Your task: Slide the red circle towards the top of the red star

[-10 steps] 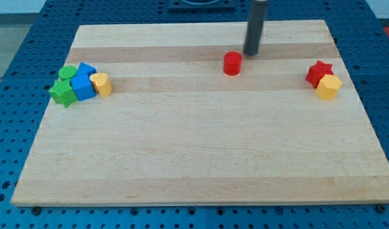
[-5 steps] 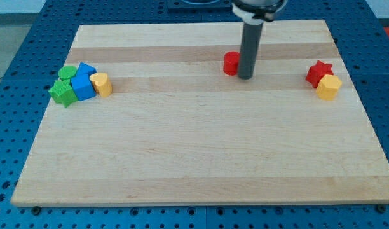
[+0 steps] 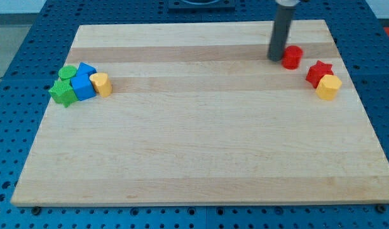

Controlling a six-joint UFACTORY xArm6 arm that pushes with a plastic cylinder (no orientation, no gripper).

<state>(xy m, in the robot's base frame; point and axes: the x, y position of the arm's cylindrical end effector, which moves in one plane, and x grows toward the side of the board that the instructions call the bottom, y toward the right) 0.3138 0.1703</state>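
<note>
rod point(image 3: 283, 28) cut off (top edge)

A short red circle point(image 3: 292, 57) is seen upright near the board's top right, just up-left of the red star point(image 3: 318, 72), which is touched by a yellow block.

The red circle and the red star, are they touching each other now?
Apart. The camera view shows a strip of bare board between the red circle and the red star; my tip stands against the circle's left side.
</note>
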